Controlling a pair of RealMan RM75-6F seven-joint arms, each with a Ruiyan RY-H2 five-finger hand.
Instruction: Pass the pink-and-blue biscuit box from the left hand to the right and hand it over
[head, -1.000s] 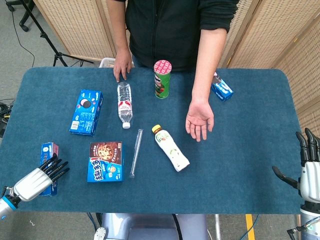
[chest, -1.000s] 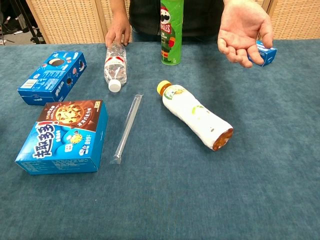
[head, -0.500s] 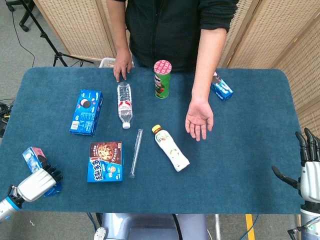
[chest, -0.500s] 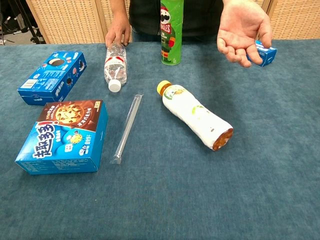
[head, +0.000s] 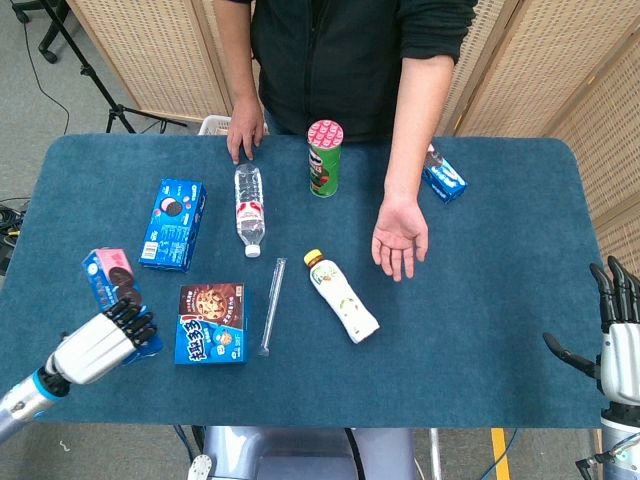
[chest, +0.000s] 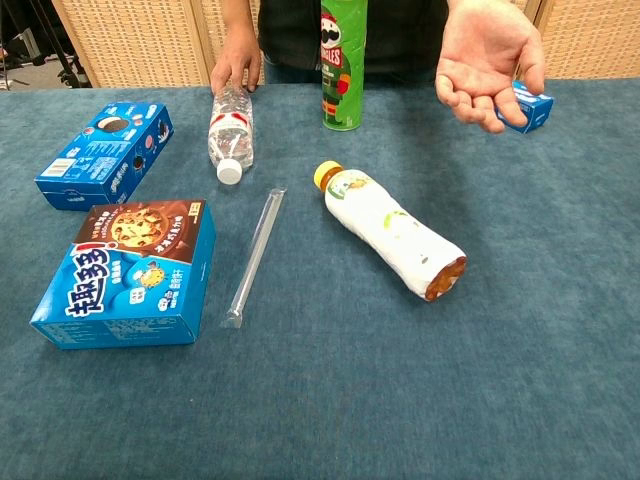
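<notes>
The left robot hand (head: 112, 338) has lifted the pink-and-blue biscuit box (head: 108, 277), gripping it just left of the chocolate-chip cookie box (head: 211, 322); the spread right robot hand (head: 612, 335) waits for transfer

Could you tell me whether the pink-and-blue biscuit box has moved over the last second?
Yes. Held by the left hand, the pink-and-blue biscuit box has come up and inward, closer to the Oreo box.

Four boxes (head: 173, 224), two bottles (head: 250, 204), one can (head: 323, 158), one straw (head: 272, 305).
</notes>
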